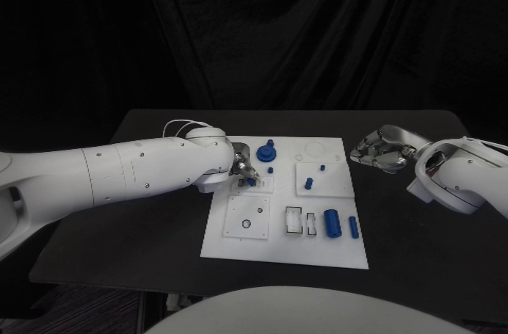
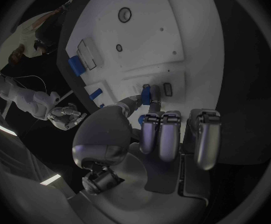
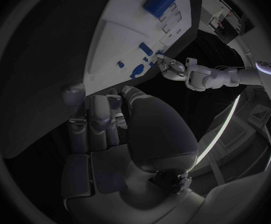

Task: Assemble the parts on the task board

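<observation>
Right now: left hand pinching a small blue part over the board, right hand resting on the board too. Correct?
Not quite. The right hand is off the task board, beside its right edge, curled on nothing, per the head view. The left hand does pinch a small blue part.

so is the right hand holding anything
No. The right hand hovers off the task board's right edge, fingers curled in on nothing.

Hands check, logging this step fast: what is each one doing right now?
Left hand: pinches a small blue part over the task board.
Right hand: fingers curled in, holds nothing, beside the board.
</observation>
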`<state>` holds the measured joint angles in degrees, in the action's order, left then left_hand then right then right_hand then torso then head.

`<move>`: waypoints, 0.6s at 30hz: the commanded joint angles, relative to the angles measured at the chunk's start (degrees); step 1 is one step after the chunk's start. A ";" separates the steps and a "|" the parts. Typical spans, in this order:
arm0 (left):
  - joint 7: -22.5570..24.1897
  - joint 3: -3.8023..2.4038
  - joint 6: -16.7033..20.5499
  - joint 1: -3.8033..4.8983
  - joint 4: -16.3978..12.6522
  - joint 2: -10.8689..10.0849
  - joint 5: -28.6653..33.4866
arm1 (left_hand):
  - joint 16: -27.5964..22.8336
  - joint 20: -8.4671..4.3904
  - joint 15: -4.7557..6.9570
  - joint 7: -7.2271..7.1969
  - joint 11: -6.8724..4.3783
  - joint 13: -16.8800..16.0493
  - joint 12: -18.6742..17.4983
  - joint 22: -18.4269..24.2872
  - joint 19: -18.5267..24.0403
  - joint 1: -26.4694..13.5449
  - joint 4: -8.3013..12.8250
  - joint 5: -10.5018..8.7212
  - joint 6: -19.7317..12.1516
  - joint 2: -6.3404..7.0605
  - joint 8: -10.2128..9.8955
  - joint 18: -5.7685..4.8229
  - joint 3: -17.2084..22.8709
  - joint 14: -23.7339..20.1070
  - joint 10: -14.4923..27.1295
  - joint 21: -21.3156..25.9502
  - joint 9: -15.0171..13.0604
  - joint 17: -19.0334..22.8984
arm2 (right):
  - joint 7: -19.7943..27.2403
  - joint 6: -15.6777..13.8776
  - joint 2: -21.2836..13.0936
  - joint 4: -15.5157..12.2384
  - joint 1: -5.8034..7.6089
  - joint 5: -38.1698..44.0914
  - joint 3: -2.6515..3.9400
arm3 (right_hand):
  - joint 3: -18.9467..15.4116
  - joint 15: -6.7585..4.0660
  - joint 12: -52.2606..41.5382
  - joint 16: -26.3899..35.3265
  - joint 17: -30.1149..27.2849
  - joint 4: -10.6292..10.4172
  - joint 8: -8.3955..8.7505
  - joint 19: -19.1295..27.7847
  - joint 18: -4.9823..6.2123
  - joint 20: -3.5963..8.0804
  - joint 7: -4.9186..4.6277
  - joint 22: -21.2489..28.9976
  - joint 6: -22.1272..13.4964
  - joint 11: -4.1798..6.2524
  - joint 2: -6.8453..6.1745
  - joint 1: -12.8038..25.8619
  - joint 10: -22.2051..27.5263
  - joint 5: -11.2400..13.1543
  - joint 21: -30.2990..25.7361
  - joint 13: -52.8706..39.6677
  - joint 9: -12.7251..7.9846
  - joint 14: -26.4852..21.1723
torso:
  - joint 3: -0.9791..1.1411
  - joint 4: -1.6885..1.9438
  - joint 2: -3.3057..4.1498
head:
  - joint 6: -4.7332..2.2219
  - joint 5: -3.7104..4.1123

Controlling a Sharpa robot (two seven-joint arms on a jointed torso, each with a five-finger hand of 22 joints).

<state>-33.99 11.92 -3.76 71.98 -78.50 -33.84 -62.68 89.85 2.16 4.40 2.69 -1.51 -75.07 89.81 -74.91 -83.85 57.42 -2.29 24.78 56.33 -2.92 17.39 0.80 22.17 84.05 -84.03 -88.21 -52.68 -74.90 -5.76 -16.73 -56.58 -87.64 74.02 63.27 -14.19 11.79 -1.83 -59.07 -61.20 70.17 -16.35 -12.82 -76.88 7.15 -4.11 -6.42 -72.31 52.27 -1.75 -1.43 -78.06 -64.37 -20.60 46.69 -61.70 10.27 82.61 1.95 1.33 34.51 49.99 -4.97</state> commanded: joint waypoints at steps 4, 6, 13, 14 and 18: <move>0.56 0.15 0.30 -0.61 0.30 0.13 0.12 | 0.15 -0.33 0.25 -0.20 -0.16 -14.93 0.19 -12.57 -4.14 -0.05 0.07 -0.18 -0.16 -0.61 -0.26 0.02 0.48 5.95 -5.97 0.25 -0.18 -15.10 | -0.87 0.52 0.13 -0.12 -0.15 0.33 0.04 | 0.32 -0.15 0.16 0.21 -0.05 0.08 0.11 0.46 0.66 0.00 -0.19 0.07 0.10 -0.12 0.18 -0.57 0.54 -0.32 -0.27 0.09 -0.06 -0.39 | 0.03 -0.01 0.08 | 0.01 0.12; 0.54 0.15 0.16 -0.68 0.24 0.15 0.12 | 0.15 -0.33 0.25 -0.19 -0.16 -14.93 0.19 -12.57 -4.14 -0.09 0.05 -0.26 -0.17 -0.60 -0.29 0.02 0.51 5.95 -5.97 0.26 -0.21 -15.10 | -0.95 0.65 0.15 -0.09 -0.15 0.33 0.04 | 0.32 -0.15 0.16 0.21 -0.05 0.08 0.11 0.46 0.66 0.00 -0.19 0.07 0.10 -0.12 0.18 -0.57 0.54 -0.32 -0.27 0.09 -0.06 -0.39 | 0.00 0.03 0.10 | 0.01 0.12; 0.49 0.15 -0.15 -0.82 0.09 0.20 0.12 | 0.15 -0.32 0.24 -0.18 -0.15 -14.93 0.19 -12.57 -4.13 -0.19 0.00 -0.46 -0.14 -0.61 -0.34 0.02 0.60 5.95 -5.97 0.27 -0.30 -15.10 | -1.08 0.80 0.24 -0.02 -0.15 0.33 0.04 | 0.38 -0.13 0.30 0.34 -0.14 0.07 0.13 0.57 0.71 -0.02 -0.22 0.20 0.07 -0.15 0.12 -0.62 0.69 -0.44 -0.63 0.23 -0.08 -0.45 | 0.03 -0.19 0.12 | 0.01 -0.14; 0.46 0.15 -0.23 -0.85 0.06 0.20 0.12 | 0.15 -0.32 0.24 -0.18 -0.15 -14.93 0.19 -12.57 -4.13 -0.19 0.00 -0.46 -0.14 -0.61 -0.34 0.02 0.60 5.95 -5.97 0.27 -0.30 -15.10 | -1.15 0.91 0.29 0.00 -0.15 0.33 0.04 | 0.38 -0.13 0.30 0.34 -0.14 0.07 0.13 0.57 0.71 -0.02 -0.22 0.20 0.07 -0.15 0.12 -0.62 0.69 -0.44 -0.63 0.23 -0.08 -0.45 | 0.05 -0.16 0.12 | 0.01 -0.04; 0.41 0.15 -0.51 -0.88 0.00 0.17 0.12 | 0.15 -0.32 0.23 -0.17 -0.14 -14.93 0.19 -12.55 -4.12 -0.27 -0.07 -0.61 -0.12 -0.63 -0.37 0.02 0.66 5.95 -5.97 0.29 -0.36 -15.10 | -1.30 1.15 0.39 0.08 -0.15 0.33 0.04 | 0.38 -0.13 0.30 0.34 -0.14 0.07 0.13 0.57 0.71 -0.02 -0.22 0.20 0.07 -0.15 0.12 -0.62 0.69 -0.44 -0.63 0.23 -0.08 -0.45 | 0.05 -0.01 0.08 | 0.01 0.03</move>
<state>-33.63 11.83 -3.31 71.59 -78.39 -33.76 -62.71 89.85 2.16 4.40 2.80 -1.51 -75.07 89.80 -74.91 -83.86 57.28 -2.36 24.45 56.40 -3.22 17.30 0.80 22.57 84.05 -84.04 -88.21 -52.95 -74.95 -5.94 -16.34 -56.24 -87.58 74.01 63.28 -14.19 11.79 -1.83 -59.07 -61.21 70.09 -16.35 -12.82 -76.88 7.15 -4.11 -6.42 -72.16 52.28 -1.96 -1.44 -78.06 -64.17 -20.82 46.36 -61.52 10.28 82.61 1.96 1.21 34.62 49.99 -4.99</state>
